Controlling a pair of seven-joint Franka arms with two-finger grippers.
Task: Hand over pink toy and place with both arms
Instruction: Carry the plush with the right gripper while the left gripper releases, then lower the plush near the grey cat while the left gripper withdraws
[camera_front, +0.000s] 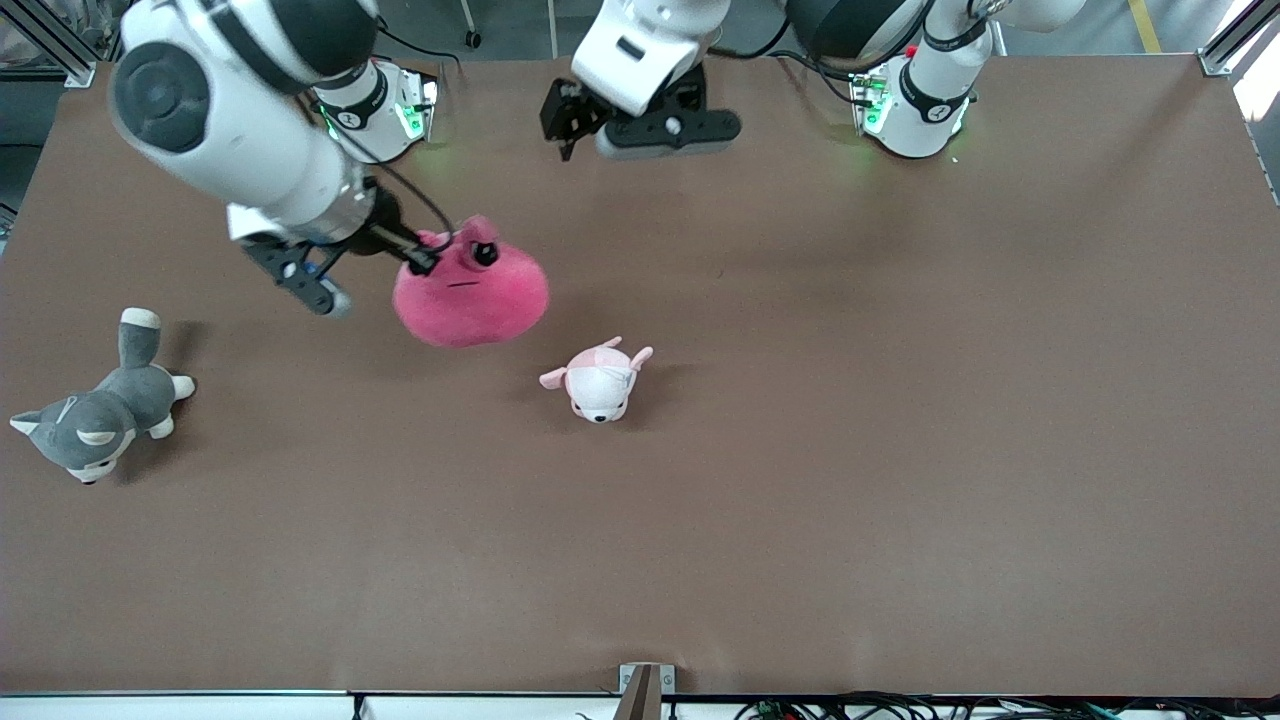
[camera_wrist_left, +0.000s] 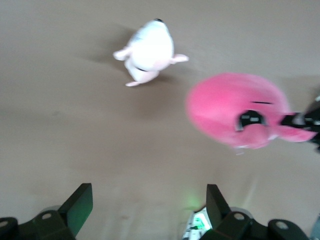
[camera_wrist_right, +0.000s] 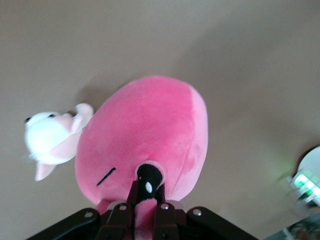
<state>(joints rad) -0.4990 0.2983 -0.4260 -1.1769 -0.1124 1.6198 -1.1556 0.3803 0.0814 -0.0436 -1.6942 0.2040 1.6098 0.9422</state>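
The pink toy (camera_front: 472, 292) is a round hot-pink plush with a dark eye. It hangs from my right gripper (camera_front: 425, 262), which is shut on a fold by that eye, over the table toward the right arm's end. The right wrist view shows the toy (camera_wrist_right: 150, 130) with my right gripper (camera_wrist_right: 147, 192) pinching pink fabric. My left gripper (camera_front: 570, 130) hovers open and apart from the toy, over the table near the bases. In the left wrist view my left gripper (camera_wrist_left: 148, 197) has nothing between its fingers (camera_wrist_left: 80, 206), and the toy (camera_wrist_left: 230, 107) lies off to one side.
A pale pink-and-white puppy plush (camera_front: 598, 380) lies on the table, nearer the front camera than the pink toy. A grey-and-white husky plush (camera_front: 95, 415) lies at the right arm's end. The right arm's base (camera_front: 380, 105) and the left arm's base (camera_front: 915, 100) stand along the table's edge.
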